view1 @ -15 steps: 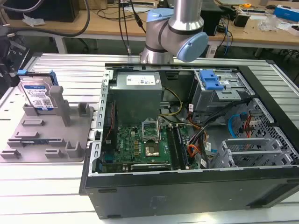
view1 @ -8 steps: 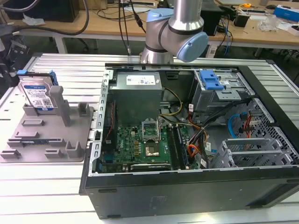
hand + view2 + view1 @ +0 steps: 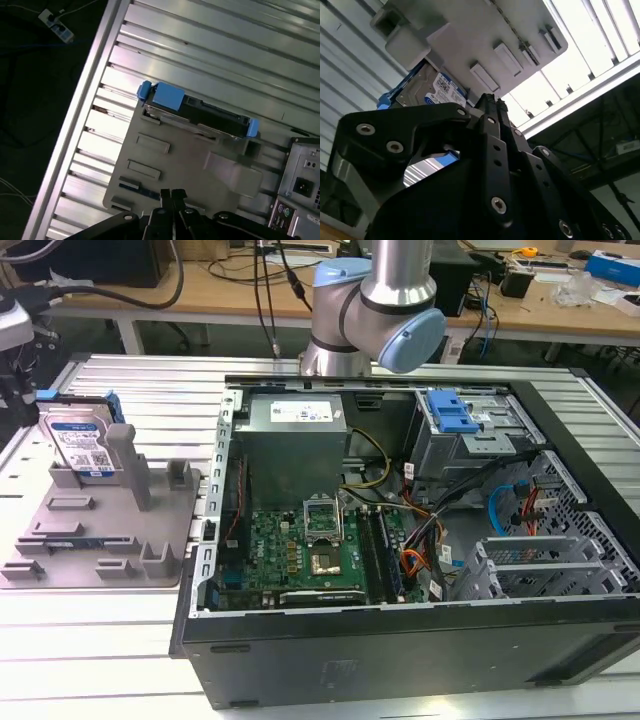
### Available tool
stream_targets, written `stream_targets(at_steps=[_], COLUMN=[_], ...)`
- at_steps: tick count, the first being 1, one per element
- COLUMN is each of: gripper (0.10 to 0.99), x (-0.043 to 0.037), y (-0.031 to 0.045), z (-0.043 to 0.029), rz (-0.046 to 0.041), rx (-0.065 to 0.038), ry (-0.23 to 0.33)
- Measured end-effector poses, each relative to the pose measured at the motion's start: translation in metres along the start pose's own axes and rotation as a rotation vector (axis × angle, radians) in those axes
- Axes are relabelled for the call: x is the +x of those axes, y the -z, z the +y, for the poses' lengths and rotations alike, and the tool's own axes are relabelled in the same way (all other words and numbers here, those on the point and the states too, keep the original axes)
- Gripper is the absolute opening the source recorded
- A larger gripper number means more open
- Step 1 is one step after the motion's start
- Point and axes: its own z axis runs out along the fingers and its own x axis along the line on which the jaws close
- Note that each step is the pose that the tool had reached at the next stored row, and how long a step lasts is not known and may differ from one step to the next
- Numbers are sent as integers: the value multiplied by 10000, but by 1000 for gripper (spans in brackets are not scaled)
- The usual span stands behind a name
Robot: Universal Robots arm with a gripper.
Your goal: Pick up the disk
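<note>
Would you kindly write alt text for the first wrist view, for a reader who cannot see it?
The disk, edge-on with blue rails, stands in a grey plastic fixture on a ribbed aluminium table. The gripper, shut, hovers over the fixture, apart from the disk. A computer case sits beside the fixture.

the disk [image 3: 82,445] is silver-grey with a white-and-blue label striped by barcodes and blue rails on its edges, set against the plain matt grey fixture [image 3: 100,530] and the ribbed, shiny silver bench [image 3: 100,660]. the computer case [image 3: 400,650] is black outside and holds a green motherboard [image 3: 300,550], a grey power supply [image 3: 295,440] with a white label, a blue drive bay handle [image 3: 455,415] and orange cables [image 3: 412,560]. the arm [image 3: 395,280] is silver with pale blue caps, and the gripper [image 3: 171,194] is black, dotted with silver screw heads.
</note>
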Motion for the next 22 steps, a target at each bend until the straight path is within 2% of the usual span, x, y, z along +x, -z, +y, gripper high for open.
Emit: stream_targets(at_steps=[2,3,4,5,6,8,10,13,14,17,21,22], gripper=[235,357,416,416,482,482,482,498,557,557,557,557], x=[0,0,0,0,0,-1,0,0,0,0,0,0], y=[-2,-4,-6,-7,-7,-11,-18,-26,-27,-35,-40,-42], z=[0,0,0,0,-1,0,0,-1,-1,-1,-2,-2], rz=[17,31,44,48,46,39,67,91,97,127,151,170], rx=[1,1,1,3,7,25,23,21,22,20,20,22], ry=[511,893,1273,1475,1622,2494,3229,3871,4024,4857,5566,6214])
